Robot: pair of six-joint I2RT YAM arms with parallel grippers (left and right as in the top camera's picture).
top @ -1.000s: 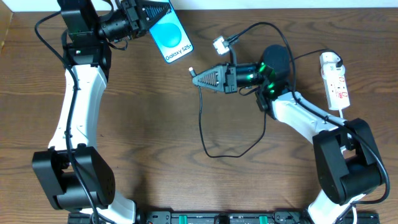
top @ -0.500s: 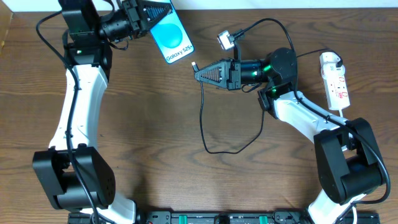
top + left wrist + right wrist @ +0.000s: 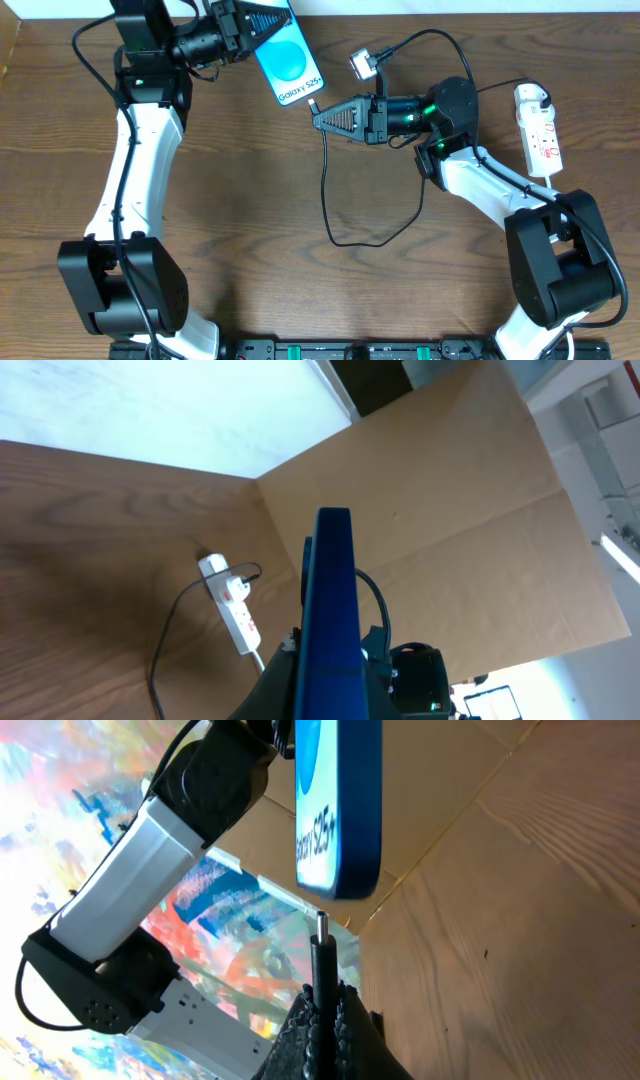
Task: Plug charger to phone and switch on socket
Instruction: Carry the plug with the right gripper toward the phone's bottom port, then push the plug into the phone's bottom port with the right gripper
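Observation:
My left gripper [image 3: 252, 22] is shut on the phone [image 3: 289, 60], which has a blue screen with "Galaxy S25+" text, and holds it above the table's back edge. In the left wrist view the phone [image 3: 331, 610] shows edge-on. My right gripper [image 3: 322, 117] is shut on the charger's connector end [image 3: 321, 955]; the tip [image 3: 312, 102] points at the phone's bottom edge [image 3: 340, 885], a small gap apart. The black charger cable [image 3: 326, 190] loops over the table to its white plug head [image 3: 358, 64]. The white socket strip [image 3: 541, 135] lies at the right and also shows in the left wrist view [image 3: 238, 615].
The socket's thick white cord [image 3: 530, 185] runs from the strip toward the right arm's base. Cardboard [image 3: 440, 510] stands beyond the table's edge. Brown wooden tabletop [image 3: 250, 230] lies between the arms.
My left gripper has carried the phone right, toward the connector tip. Earlier my right gripper rose with the connector; it has since held still.

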